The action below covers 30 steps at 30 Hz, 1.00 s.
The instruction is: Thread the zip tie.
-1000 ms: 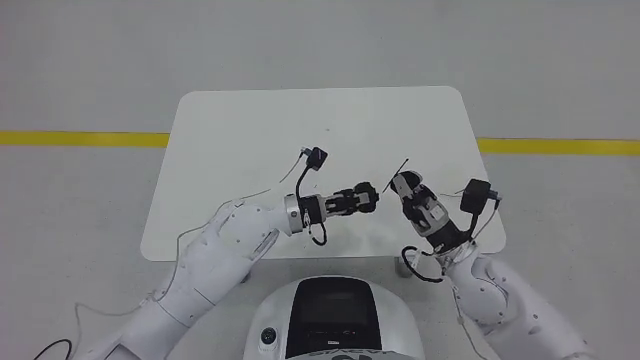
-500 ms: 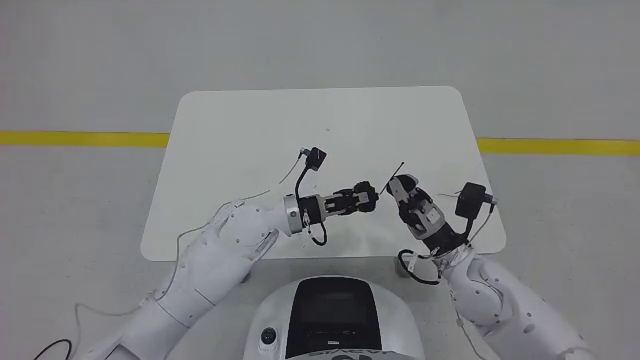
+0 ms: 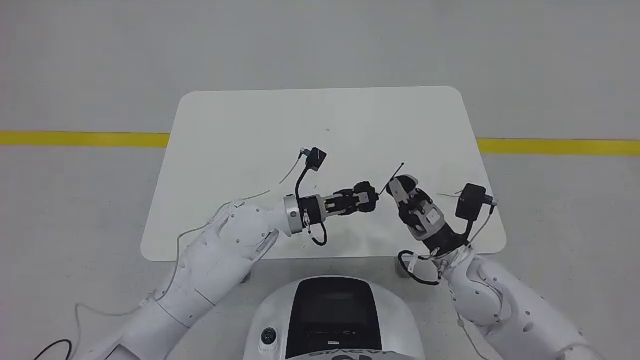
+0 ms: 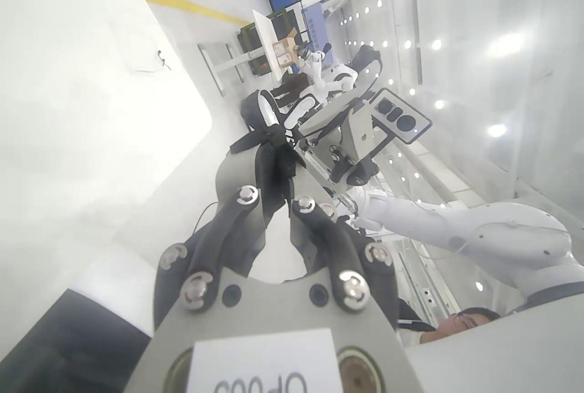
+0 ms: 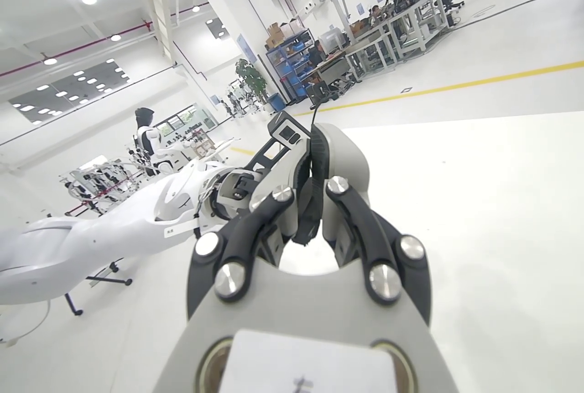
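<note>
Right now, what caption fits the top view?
Left pincer and right pincer close together above white table; right grips zip tie.

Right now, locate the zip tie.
In the top view, the zip tie is pinched in the right gripper over the table's near side, close beside the left gripper.

The thin black plastic zip tie [image 5: 313, 119] is plain black along its whole strip. The left jaws have black linkage bars, silver bolt heads and pale grey finger shells lined with black pads. The right jaws carry the same black, silver and grey. Each sits on a matte grey wrist plate [image 5: 301, 322] bearing a white label. The rounded-corner white counter [image 3: 250, 130] is plain, without pattern. The glossy pale grey floor [image 3: 90, 60] is crossed by straight yellow lines [image 3: 80, 139]. The smooth arm shells [image 3: 230, 240] are white, with black cables.
</note>
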### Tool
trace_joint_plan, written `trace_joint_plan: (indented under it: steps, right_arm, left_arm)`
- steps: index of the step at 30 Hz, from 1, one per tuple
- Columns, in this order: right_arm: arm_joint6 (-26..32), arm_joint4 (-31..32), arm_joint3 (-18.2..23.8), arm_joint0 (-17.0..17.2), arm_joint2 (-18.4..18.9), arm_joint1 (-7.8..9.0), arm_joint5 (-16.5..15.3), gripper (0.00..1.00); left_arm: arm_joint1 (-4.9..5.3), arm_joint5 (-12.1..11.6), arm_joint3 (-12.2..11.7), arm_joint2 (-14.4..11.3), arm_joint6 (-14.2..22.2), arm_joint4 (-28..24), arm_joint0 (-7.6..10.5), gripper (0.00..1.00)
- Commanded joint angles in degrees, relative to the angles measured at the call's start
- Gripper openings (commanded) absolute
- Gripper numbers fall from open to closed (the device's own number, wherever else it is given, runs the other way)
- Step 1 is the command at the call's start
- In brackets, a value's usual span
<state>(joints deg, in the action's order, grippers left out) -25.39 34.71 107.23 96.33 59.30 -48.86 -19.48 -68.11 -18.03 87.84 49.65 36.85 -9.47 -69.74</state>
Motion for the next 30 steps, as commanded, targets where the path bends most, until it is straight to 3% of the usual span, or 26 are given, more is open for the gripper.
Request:
trace_joint_plan:
  steps: [1, 30]
  right_arm:
    - [-0.2, -0.1, 0.0, -0.1, -0.2, 0.16, 0.0, 0.0]
    - [-4.0, 0.5, -0.8, -1.8, -2.8, 2.05, 0.0, 0.0]
  left_arm:
    - [0.0, 0.0, 0.0, 0.0, 0.0, 0.0, 0.0, 0.0]
    - [0.0, 0.0, 0.0, 0.0, 0.0, 0.0, 0.0, 0.0]
